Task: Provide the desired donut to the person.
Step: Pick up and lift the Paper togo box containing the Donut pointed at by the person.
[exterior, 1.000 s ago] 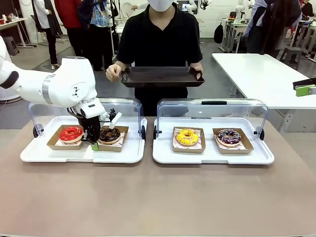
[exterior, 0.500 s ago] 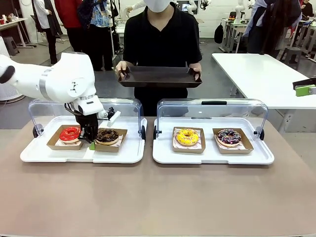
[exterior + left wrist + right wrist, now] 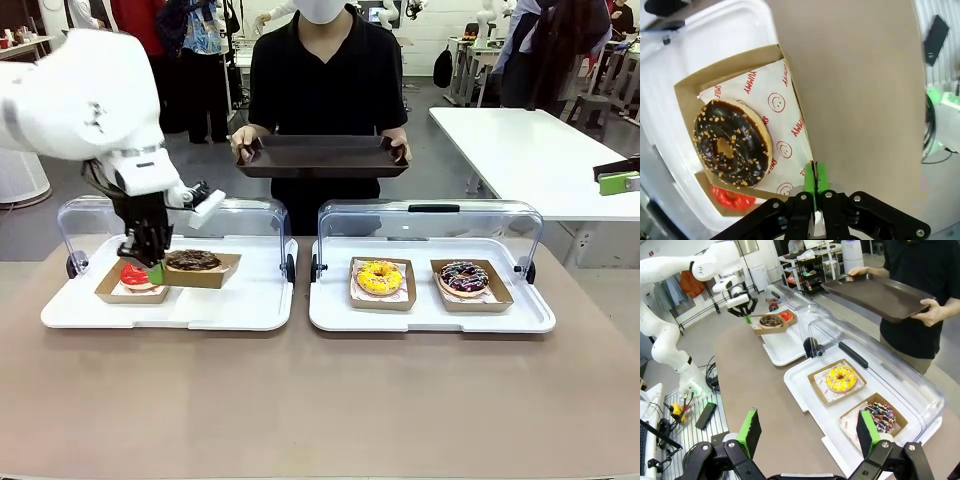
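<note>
Tan table [image 3: 320,400] — two white trays side by side on it. Left tray [image 3: 235,312]: left lid [image 3: 262,215], clear, swung open at the far edge; red donut [image 3: 133,276] inside. Right tray [image 3: 430,320]: right lid [image 3: 430,225] open the same way; yellow donut [image 3: 379,276] and dark sprinkled donut [image 3: 464,277], near each other, not touching. White table [image 3: 530,150] beyond — far right.

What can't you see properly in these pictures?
- The red donut: in the front view, partly hidden behind the left gripper and the chocolate donut's box; in the left wrist view only a sliver peeks from under that box.
- The print on the paper: left wrist view, partly covered by the chocolate donut.
- The head of the person: cut off by the front view's top edge.
</note>
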Controlling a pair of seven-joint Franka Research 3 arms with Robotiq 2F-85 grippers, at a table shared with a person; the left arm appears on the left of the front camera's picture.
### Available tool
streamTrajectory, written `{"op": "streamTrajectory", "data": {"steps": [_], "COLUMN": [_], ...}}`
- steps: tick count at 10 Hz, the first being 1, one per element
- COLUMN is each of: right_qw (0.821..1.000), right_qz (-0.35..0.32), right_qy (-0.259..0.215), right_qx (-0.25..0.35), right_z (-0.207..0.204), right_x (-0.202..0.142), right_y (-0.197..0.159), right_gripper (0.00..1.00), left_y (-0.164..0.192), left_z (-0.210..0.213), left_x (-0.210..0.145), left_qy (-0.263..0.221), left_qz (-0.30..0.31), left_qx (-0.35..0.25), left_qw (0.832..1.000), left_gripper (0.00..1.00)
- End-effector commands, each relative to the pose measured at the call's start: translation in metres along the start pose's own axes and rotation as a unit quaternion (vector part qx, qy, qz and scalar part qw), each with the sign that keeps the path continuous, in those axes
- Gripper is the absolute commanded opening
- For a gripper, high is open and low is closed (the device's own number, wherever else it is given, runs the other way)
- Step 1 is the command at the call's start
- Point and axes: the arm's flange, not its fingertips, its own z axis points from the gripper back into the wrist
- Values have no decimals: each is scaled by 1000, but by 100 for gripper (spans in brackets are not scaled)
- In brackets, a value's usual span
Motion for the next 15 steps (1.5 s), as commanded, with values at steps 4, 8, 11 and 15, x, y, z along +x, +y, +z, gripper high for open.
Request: {"op": "streamTrajectory", "data": {"steps": [4,8,11,15], "right_qw": [1000,1000,1000,1000], "right_qz": [9,9,9,9], "right_qy": [-17,-17,-17,-17], "right_qx": [4,4,4,4], "right_z": [0,0,0,0], "right_x": [2,2,2,2], "right_y": [-4,-4,-4,-4], "right_gripper": [100,100,100,100], "left_y": [-36,-16,9,1], "left_z": [84,144,164,156], "left_x": [-6,-3,-5,-6], "left_qy": [-27,-36,-56,-42], "left_qz": [6,27,33,20], "left_qx": [6,35,35,46], "left_qw": [1000,998,997,998], "left_gripper": [0,0,0,0]}}
